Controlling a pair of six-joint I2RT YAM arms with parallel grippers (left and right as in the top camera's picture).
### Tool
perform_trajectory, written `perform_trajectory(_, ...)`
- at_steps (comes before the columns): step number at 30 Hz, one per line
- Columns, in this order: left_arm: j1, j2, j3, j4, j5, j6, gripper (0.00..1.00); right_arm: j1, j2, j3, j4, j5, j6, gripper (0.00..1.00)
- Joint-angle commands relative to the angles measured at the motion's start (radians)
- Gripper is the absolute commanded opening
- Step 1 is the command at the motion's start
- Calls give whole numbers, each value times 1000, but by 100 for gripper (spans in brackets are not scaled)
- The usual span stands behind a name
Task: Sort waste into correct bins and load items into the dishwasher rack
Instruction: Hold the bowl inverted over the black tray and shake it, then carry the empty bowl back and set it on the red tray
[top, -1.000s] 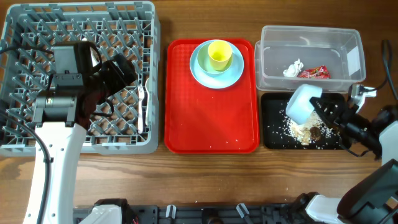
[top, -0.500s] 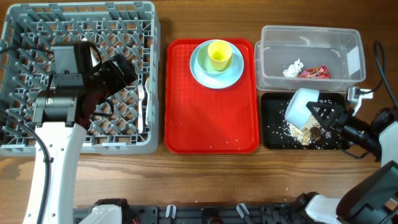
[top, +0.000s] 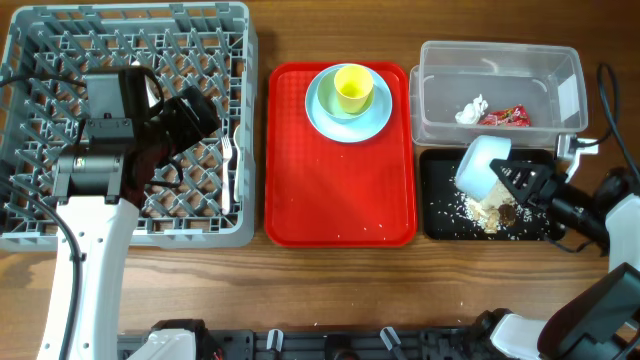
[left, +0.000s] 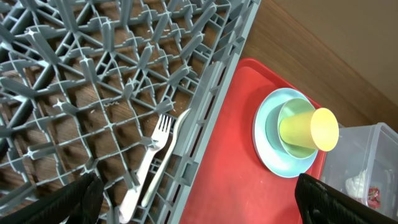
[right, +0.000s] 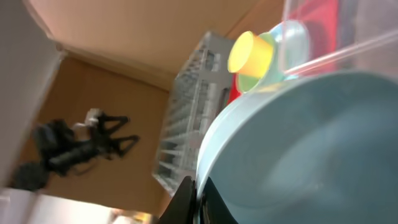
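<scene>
A red tray (top: 340, 190) lies at the middle of the wooden worktop (top: 340, 285), its long sides running 12 to 6 o'clock. A black rail (top: 330, 342) lines the worktop's 6 o'clock edge. In the left wrist view the tray (left: 230, 180) runs from centre to 5 o'clock, with the worktop (left: 323, 50) at 2 o'clock. In the right wrist view the dark left pincer (right: 81, 146) shows at 9 o'clock, blurred.

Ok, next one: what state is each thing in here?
left pincer, open, empty, over the rack.
right pincer, shut on the rim of the pale blue bowl.
pale blue bowl, tipped over the black tray.
food scraps, lying in the black tray.
clear tub, holding tissue and wrapper.
yellow cup, stacked atop the pale blue plate on the red tray.
fork, lying in the rack.
</scene>
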Motion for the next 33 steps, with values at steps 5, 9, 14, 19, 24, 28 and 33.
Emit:
perform_trajectory(5, 4, 1, 1, 3, 9, -10, 100, 48, -47, 4, -48, -45, -140, 4)
perform_trajectory(9, 4, 1, 1, 3, 9, -10, 100, 134, -59, 9, -56, 68, -80, 4)
perform_trajectory(14, 4, 1, 1, 3, 9, -10, 100, 294, -116, 85, -59, 300, 111, 5)
perform_trajectory(19, 4, 1, 1, 3, 9, -10, 100, 572, -341, 134, 193, 752, 676, 4)
perform_trajectory(24, 4, 1, 1, 3, 9, -10, 100, 970, -485, 134, 274, 1244, 931, 4)
perform_trajectory(28, 4, 1, 1, 3, 9, -10, 100, 1174, -407, 119, 305, 1385, 982, 4)
perform_trajectory(33, 4, 1, 1, 3, 9, -10, 100, 1346, -167, 118, 397, 1406, 985, 4)
